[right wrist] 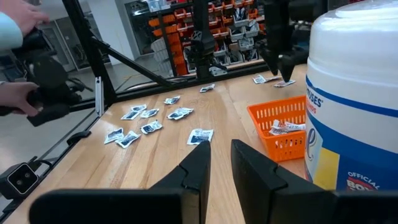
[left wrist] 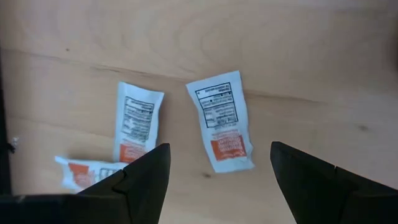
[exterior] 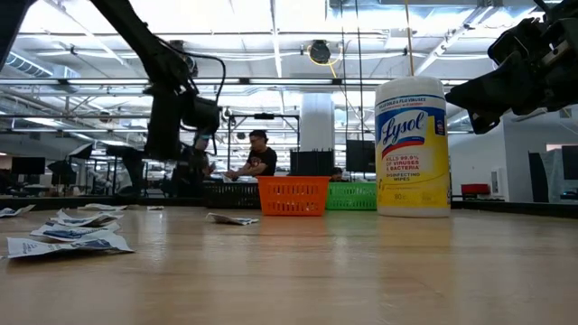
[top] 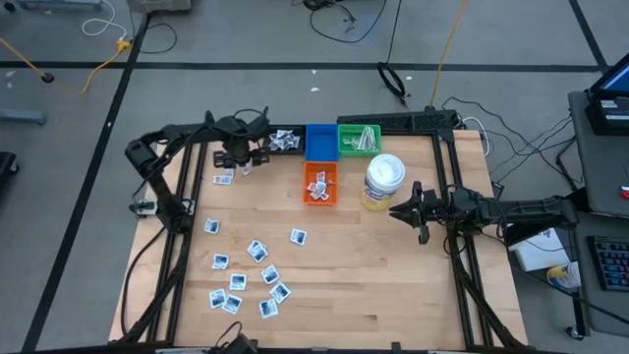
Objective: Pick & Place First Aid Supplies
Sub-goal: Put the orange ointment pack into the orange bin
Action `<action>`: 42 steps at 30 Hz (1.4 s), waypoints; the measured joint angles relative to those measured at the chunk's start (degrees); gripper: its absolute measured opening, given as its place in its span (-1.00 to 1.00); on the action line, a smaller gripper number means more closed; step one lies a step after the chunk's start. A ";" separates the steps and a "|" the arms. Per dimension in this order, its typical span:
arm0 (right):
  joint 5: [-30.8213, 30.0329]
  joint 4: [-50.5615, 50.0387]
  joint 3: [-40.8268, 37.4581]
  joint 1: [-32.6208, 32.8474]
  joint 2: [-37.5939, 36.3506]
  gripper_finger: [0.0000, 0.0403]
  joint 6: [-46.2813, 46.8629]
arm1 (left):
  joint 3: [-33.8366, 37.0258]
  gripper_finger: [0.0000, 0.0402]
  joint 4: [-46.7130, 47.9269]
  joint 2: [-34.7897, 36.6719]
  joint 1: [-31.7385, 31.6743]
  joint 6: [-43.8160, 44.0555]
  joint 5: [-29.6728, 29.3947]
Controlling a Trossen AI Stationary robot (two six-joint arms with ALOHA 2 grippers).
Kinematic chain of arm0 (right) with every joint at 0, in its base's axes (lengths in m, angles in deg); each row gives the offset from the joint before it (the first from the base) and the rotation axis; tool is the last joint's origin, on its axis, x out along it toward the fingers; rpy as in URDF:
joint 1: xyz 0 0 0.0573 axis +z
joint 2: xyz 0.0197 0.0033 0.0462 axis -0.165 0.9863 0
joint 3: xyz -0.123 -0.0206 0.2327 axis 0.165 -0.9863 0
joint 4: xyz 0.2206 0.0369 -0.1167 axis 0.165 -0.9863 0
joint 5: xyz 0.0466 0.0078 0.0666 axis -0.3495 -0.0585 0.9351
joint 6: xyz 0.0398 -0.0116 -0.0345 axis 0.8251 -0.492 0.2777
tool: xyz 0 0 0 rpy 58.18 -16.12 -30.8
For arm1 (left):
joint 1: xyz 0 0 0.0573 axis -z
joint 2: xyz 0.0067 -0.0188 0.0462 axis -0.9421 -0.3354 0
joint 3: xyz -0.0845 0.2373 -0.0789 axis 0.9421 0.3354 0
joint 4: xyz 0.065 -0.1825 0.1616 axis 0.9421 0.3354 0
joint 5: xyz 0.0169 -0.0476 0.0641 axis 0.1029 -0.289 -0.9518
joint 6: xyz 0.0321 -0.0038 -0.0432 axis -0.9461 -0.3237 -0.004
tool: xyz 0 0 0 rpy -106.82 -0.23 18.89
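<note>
My left gripper (top: pixel 242 157) hovers open over the far left of the table, fingers pointing down; in its wrist view (left wrist: pixel 219 167) its fingers stand on either side of a white packet with red print (left wrist: pixel 221 127), above it. Two more such packets (left wrist: pixel 138 121) (left wrist: pixel 86 172) lie flat beside it. Several white packets with blue print (top: pixel 248 277) lie flat at the near left. My right gripper (top: pixel 401 209) is slightly open and empty, raised above the table beside the Lysol canister (top: pixel 382 183); it also shows in its wrist view (right wrist: pixel 221 163).
An orange basket (top: pixel 320 184) holds a few packets. A blue bin (top: pixel 319 142) and a green bin (top: pixel 359 139) stand at the far edge, with a pile of packets (top: pixel 285 141) to their left. A person's hands (right wrist: pixel 18 37) show beyond the table.
</note>
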 joint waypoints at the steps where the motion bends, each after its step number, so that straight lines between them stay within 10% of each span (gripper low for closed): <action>1: 0.00 0.00 0.00 -0.01 0.02 -0.71 0.02 | 0.00 0.41 -0.17 -0.82 0.00 0.02 0.06; 10: 0.00 -0.01 0.00 -0.01 0.02 -0.71 0.01 | 0.02 0.35 -2.80 -2.71 0.00 -1.25 1.01; 31: 0.00 0.00 0.00 0.00 0.02 -0.71 0.02 | 6.63 -0.93 -8.38 -1.29 0.01 -4.54 4.80; 42: -0.02 0.00 0.00 0.01 0.01 -0.71 0.02 | 7.06 -0.98 -3.72 8.36 0.10 -2.72 8.65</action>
